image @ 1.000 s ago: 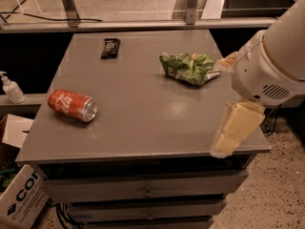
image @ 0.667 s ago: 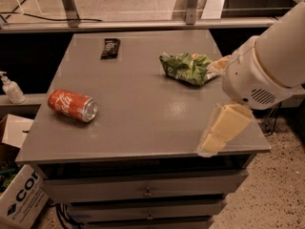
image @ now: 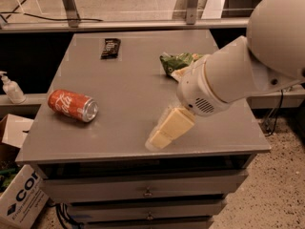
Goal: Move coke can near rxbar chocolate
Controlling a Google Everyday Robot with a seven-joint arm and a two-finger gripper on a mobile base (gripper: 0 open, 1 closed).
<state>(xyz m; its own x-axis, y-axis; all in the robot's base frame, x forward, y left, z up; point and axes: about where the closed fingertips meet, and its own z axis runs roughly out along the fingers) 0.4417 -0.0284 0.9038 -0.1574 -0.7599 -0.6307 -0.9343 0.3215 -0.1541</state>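
The coke can point(image: 72, 105), red with white script, lies on its side near the left front of the grey table point(image: 128, 82). The rxbar chocolate point(image: 110, 47), a small black bar, lies flat at the far left-centre of the table, well apart from the can. My gripper point(image: 159, 138), pale cream, hangs low over the table's front edge right of centre, to the right of the can and not touching it. It holds nothing that I can see. The big white arm point(image: 238, 66) reaches in from the right.
A green snack bag point(image: 177, 62) lies at the far right-centre, partly hidden behind the arm. Drawers point(image: 147, 192) sit under the tabletop. A soap bottle point(image: 10, 88) stands on a ledge at the left, with a cardboard box point(image: 21, 197) on the floor below.
The arm and gripper have swung left along the table's front edge, closer to the can, and now cover part of the green bag. The can and bar have not moved.
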